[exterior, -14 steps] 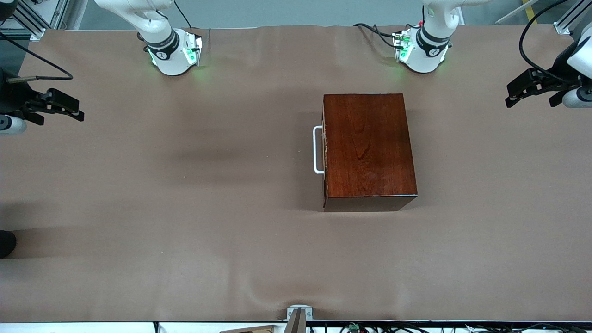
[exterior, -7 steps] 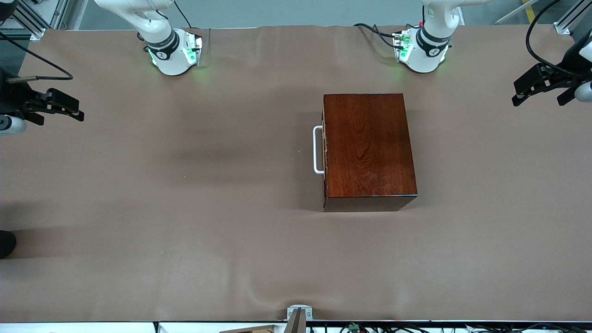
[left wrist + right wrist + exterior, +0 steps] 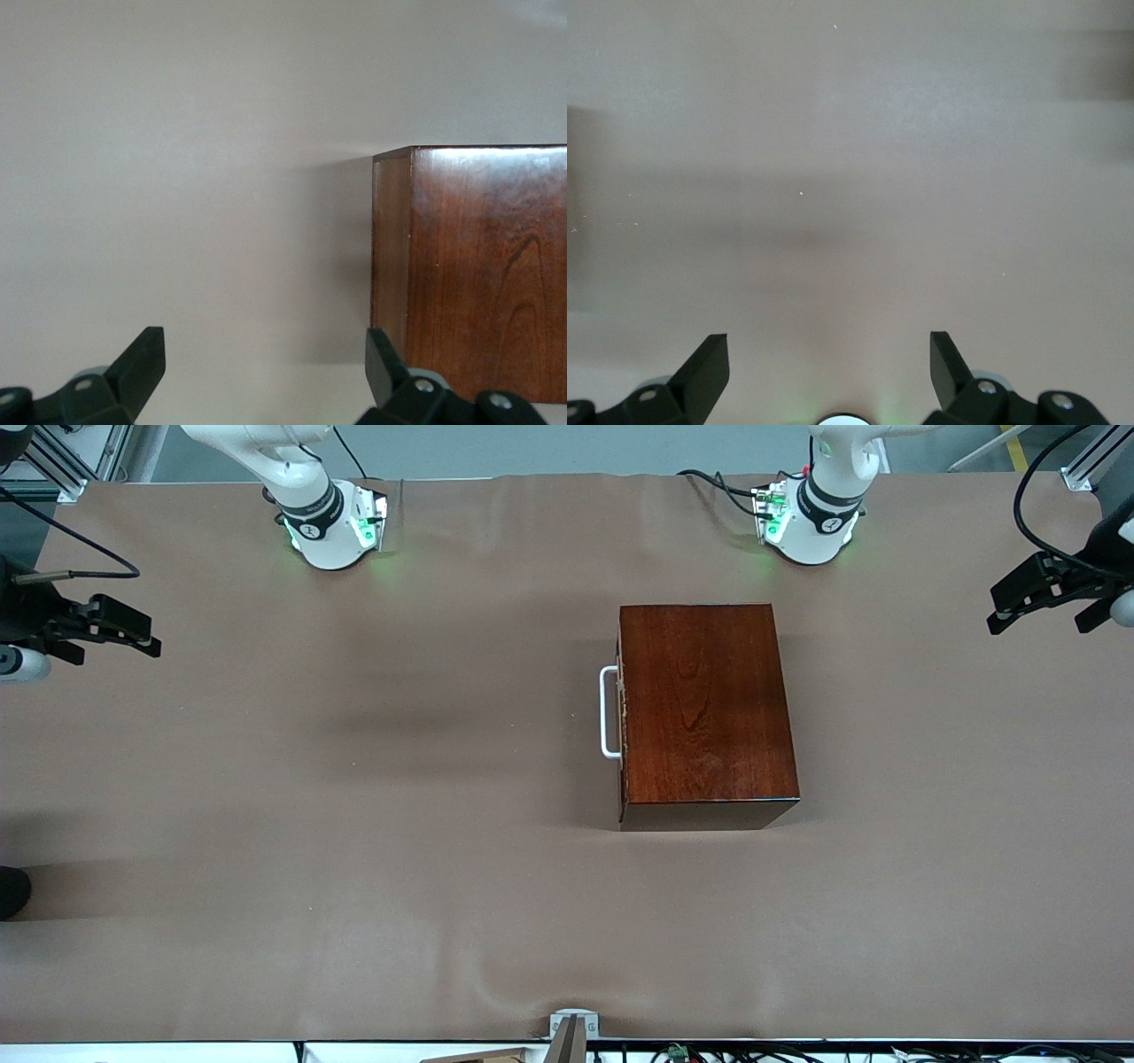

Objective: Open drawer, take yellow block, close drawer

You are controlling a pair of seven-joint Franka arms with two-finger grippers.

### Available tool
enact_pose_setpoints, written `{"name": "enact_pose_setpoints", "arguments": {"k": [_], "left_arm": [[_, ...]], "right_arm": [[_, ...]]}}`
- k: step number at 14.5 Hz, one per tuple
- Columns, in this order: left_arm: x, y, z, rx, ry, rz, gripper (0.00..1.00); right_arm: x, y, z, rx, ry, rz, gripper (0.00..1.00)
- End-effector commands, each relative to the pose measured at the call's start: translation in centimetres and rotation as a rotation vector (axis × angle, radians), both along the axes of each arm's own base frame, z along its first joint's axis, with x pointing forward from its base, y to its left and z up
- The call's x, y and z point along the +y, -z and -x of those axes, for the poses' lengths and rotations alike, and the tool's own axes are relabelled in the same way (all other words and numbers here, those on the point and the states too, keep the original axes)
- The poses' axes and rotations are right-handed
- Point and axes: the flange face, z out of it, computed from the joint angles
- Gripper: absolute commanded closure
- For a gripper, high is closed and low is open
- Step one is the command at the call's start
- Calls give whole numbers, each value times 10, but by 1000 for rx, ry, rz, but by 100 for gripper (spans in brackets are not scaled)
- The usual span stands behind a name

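Drawer (image 3: 622, 717) shut; handle (image 3: 608, 713) faces right arm's end. Both grippers, left (image 3: 1045, 607) and right (image 3: 111, 636), wide open, empty, well apart from box.

text: none readable | labels: none | brands: none | numbers: none | signs: none | box (image 3: 704, 704): bare wood grain only | table (image 3: 354, 824): plain brown cover, unmarked
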Motion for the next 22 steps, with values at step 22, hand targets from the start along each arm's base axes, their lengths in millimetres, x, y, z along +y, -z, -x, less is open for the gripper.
{"name": "enact_pose_setpoints", "arguments": {"k": [22], "left_arm": [[-462,210,25,54,28,-68,0]], "right_arm": [[-5,-3,10,-3,-3,11,0]]}}
